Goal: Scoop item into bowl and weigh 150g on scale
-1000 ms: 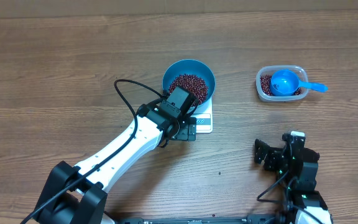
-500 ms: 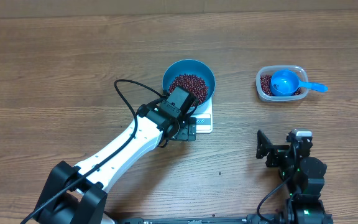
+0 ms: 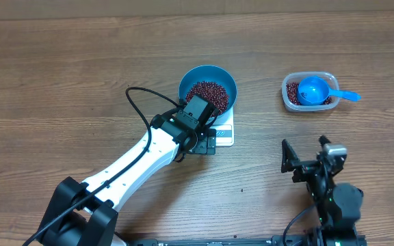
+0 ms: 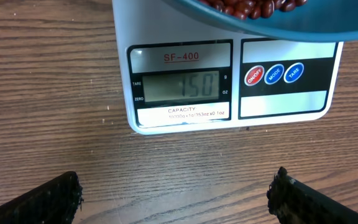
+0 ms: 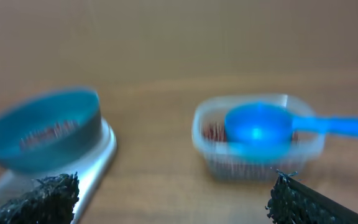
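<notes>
The bowl (image 3: 208, 87) of beans (image 3: 208, 93) sits on the scale (image 4: 185, 37), whose display reads 150. The left gripper (image 4: 176, 199) hovers just before the scale's front edge, jaws spread wide and empty. The right gripper (image 5: 173, 199), likewise released and empty, is well to the scale's right.

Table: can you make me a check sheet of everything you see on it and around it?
Surface: brown wooden table, dry and unmarked.
Job's things: blue bowl holding red-brown beans stands on the white scale, whose display reads 150. A clear tub to the right holds more beans, with the blue scoop resting in it.
Clutter: one tiny dark speck on the wood.
Grippers: left pincer open and empty, in front of the scale. Right pincer open and empty, above the table's right half.
Cables: black cable loops from the left arm.
Surroundings: pale strip past the far edge, otherwise nothing seen.
</notes>
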`<act>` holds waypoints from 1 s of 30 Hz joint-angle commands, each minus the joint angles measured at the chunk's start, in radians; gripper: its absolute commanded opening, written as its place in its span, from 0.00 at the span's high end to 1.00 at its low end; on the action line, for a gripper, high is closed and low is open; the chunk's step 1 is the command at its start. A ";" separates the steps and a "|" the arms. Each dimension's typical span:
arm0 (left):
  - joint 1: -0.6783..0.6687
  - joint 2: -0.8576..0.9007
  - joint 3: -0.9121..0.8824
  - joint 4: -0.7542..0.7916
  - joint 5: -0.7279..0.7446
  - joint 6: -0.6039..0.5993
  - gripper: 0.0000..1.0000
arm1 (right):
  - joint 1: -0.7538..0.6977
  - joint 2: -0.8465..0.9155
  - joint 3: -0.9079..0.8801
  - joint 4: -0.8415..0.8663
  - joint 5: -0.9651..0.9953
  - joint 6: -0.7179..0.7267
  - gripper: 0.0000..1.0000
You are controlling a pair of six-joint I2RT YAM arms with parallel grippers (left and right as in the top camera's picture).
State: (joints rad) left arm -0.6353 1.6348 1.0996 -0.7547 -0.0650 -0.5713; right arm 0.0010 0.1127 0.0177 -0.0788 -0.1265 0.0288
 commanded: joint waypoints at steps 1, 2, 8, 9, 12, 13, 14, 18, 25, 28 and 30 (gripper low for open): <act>0.000 0.000 -0.005 0.001 -0.017 -0.012 0.00 | 0.006 -0.106 -0.010 0.048 0.002 -0.004 0.00; 0.001 0.000 -0.005 0.001 -0.017 -0.012 0.00 | 0.006 -0.096 -0.010 0.059 0.001 -0.004 0.00; 0.002 0.000 -0.005 0.001 -0.017 -0.012 0.00 | 0.005 -0.097 -0.010 0.005 0.002 -0.004 0.00; 0.002 0.000 -0.005 0.000 -0.017 -0.012 0.00 | 0.005 -0.097 -0.010 0.006 0.002 -0.004 0.00; 0.002 0.000 -0.005 0.000 -0.017 -0.012 0.01 | 0.005 -0.097 -0.010 0.006 0.002 -0.004 0.00; 0.002 0.000 -0.005 0.000 -0.017 -0.012 0.01 | 0.005 -0.097 -0.010 0.006 0.002 -0.004 0.00; 0.002 0.000 -0.005 0.000 -0.016 -0.012 0.00 | 0.005 -0.097 -0.010 0.006 0.002 -0.004 0.00; 0.002 0.000 -0.005 0.000 -0.016 -0.012 0.00 | -0.002 -0.109 -0.008 0.015 0.002 -0.004 0.00; 0.002 0.000 -0.005 0.001 -0.017 -0.012 0.01 | -0.002 -0.098 -0.010 0.006 0.002 -0.004 0.00; 0.002 0.000 -0.005 0.002 -0.016 -0.012 0.00 | -0.002 -0.098 -0.010 0.006 0.002 -0.004 0.00; 0.002 0.000 -0.005 0.005 -0.016 -0.013 0.00 | -0.002 -0.098 -0.010 0.006 0.002 -0.004 0.00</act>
State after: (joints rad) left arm -0.6353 1.6348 1.0996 -0.7544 -0.0650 -0.5713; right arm 0.0006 0.0177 0.0181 -0.0753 -0.1268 0.0288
